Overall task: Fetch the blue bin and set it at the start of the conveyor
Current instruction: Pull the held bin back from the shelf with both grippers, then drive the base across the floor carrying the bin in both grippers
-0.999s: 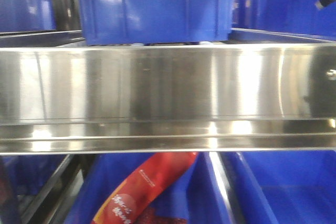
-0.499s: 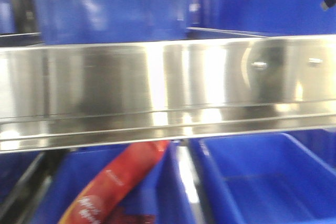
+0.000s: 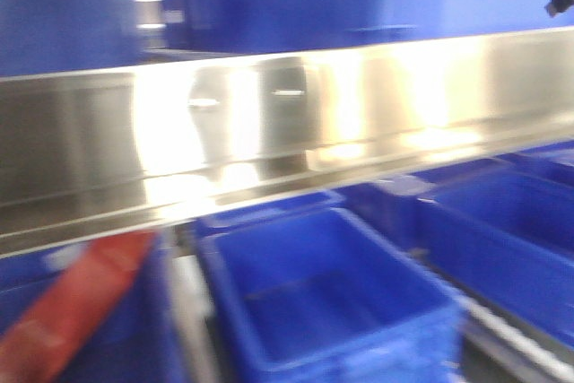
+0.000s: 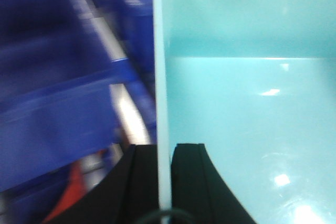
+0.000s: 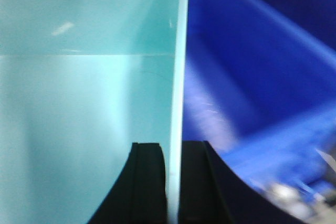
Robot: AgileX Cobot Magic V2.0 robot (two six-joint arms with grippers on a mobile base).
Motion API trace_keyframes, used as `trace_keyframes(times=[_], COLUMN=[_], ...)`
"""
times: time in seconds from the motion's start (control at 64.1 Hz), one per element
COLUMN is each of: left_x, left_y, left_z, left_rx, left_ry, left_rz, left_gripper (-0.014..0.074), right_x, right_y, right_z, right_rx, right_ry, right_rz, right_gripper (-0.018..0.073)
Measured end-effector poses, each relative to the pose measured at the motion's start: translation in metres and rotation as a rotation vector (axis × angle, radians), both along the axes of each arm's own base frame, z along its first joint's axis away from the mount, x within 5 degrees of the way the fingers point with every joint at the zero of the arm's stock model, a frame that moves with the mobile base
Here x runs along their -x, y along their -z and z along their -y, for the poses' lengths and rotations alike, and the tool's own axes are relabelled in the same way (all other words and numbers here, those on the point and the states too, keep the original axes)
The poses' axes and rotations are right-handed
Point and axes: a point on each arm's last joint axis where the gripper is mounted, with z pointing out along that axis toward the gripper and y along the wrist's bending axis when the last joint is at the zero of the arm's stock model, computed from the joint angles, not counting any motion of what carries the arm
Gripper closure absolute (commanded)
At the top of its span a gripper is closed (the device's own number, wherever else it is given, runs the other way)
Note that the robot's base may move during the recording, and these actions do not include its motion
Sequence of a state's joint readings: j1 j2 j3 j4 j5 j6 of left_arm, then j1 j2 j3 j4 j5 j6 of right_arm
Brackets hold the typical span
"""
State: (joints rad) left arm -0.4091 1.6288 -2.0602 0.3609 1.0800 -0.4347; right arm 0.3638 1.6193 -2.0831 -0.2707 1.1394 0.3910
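Note:
The blue bin (image 4: 247, 103) is a pale turquoise tub that fills the right of the left wrist view and the left of the right wrist view (image 5: 79, 103). My left gripper (image 4: 164, 148) is shut on its left wall, one black finger inside and one outside. My right gripper (image 5: 175, 145) is shut on its right wall in the same way. The bin does not show in the front view. The conveyor start is out of view.
A shiny stainless-steel shelf rail (image 3: 287, 132) crosses the front view. Dark blue crates (image 3: 323, 302) stand below and above it. A red packet (image 3: 72, 311) lies in the lower left crate. Blurred blue crates (image 5: 262, 77) pass beside the bin.
The front view has swung right: the steel rail, the red packet and the crates have slid left and the rail now tilts. The picture is motion-blurred.

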Motion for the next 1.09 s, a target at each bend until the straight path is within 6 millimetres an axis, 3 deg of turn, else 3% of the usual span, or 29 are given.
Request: trace_keyframes(times=[1.093], left_x=[0.0000], left_y=[0.0000], left_z=[0.0000], left_rx=[-0.002], left_ry=[0.001], left_rz=[0.000], left_gripper=[0.0707], right_x=[0.0004], right_y=[0.0006], right_z=[0.0002], right_rx=[0.002], right_ry=[0.002], right_rz=[-0.007], right_gripper=[0.0722])
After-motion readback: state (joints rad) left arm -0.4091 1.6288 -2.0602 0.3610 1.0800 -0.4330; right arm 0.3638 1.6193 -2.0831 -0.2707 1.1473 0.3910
